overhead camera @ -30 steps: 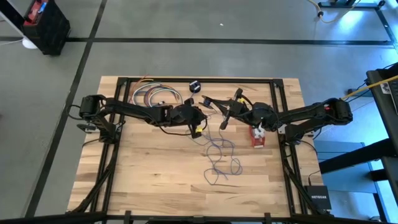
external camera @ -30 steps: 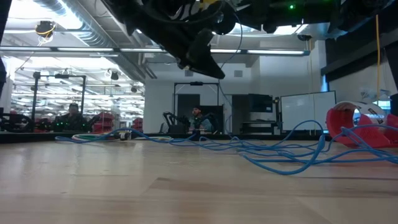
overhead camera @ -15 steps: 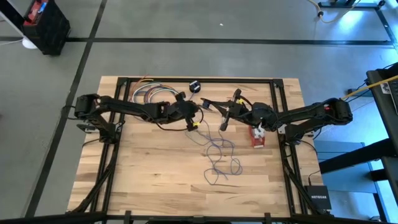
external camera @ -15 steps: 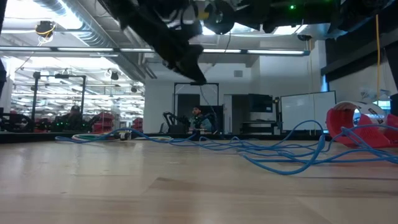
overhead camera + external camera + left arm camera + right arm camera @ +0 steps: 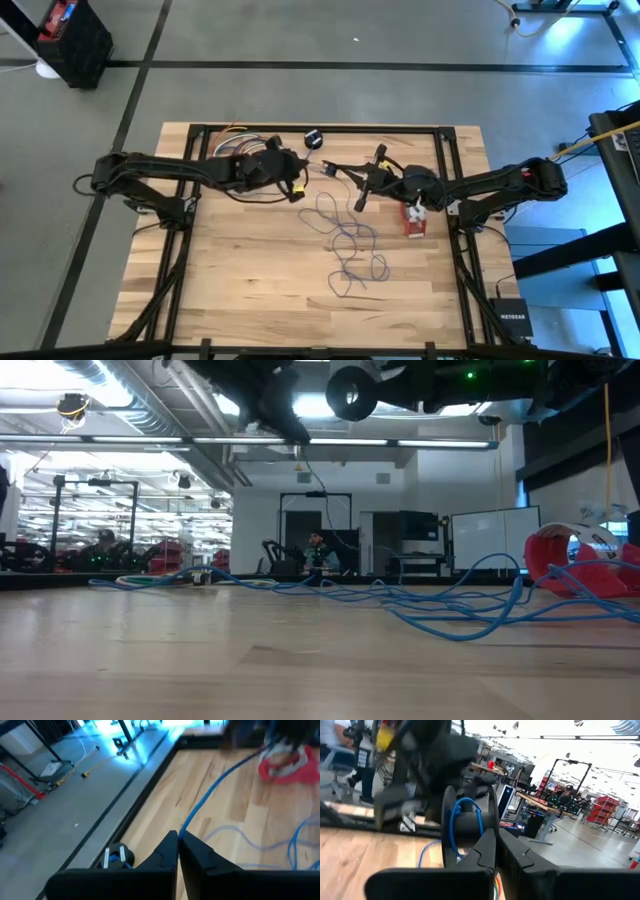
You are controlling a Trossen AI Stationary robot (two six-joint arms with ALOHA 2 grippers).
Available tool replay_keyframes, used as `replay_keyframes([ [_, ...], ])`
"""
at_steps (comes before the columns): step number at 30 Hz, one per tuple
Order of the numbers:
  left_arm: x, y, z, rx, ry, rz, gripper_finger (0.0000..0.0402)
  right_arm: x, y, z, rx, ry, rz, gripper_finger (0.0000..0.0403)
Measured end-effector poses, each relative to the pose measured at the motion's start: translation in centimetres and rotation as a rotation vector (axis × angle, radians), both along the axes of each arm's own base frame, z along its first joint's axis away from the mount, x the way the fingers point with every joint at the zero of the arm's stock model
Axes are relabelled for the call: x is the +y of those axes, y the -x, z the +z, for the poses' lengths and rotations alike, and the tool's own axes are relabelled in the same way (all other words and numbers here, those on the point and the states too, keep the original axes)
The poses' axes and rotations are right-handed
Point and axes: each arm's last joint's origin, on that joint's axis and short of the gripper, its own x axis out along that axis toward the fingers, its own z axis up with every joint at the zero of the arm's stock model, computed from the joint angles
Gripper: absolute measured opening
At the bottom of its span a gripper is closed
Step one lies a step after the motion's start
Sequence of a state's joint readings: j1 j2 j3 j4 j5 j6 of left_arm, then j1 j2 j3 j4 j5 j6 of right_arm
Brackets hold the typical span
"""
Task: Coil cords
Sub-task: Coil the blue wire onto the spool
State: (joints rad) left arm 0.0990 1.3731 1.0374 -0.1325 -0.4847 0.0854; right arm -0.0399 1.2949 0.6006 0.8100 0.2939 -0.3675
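My left gripper [image 5: 297, 187] sat upper centre of the high view, fingers pinched together on the thin blue cord [image 5: 210, 795]; the cord [image 5: 350, 245] ran down into loose loops at mid-table; its black puck [image 5: 314, 138] lay by the top edge; my right gripper [image 5: 362, 190] closed on a black spool [image 5: 465, 827] wound with cord; the red-and-white bundle [image 5: 413, 219] lay right of centre.

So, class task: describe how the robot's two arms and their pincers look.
Both arms are dark, jointed and slender, with black cables along them. The left pincer has two black wedge-shaped fingers; the right pincer matches. A yellow patch shows near the left wrist.
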Motion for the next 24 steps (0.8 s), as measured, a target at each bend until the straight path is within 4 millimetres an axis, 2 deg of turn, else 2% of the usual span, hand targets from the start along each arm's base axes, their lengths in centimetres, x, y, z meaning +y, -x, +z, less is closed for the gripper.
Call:
replay_keyframes([
  [6, -0.5, 1.3, 2.9, -0.177, 0.012, -0.017, 0.0002, -0.1, 0.0, -0.3, 0.037, 0.029, -0.033, 0.0012],
  [10, -1.6, 1.2, 3.9, -0.265, 0.049, -0.138, 0.0002, -0.3, 0.1, -0.3, 0.057, 0.045, -0.103, 0.0012],
  [13, -2.4, 0.6, 3.9, -0.297, 0.066, -0.190, 0.0002, -0.4, 0.1, -0.4, 0.058, 0.042, -0.140, 0.0012],
  [18, -3.2, -0.8, 2.7, -0.290, 0.075, -0.221, 0.0003, -0.4, 0.2, -0.3, 0.053, 0.039, -0.165, 0.0012],
  [24, -3.7, -3.6, 1.3, -0.388, 0.036, -0.249, 0.0003, -0.4, 0.1, -0.2, 0.049, 0.040, -0.145, 0.0012],
])
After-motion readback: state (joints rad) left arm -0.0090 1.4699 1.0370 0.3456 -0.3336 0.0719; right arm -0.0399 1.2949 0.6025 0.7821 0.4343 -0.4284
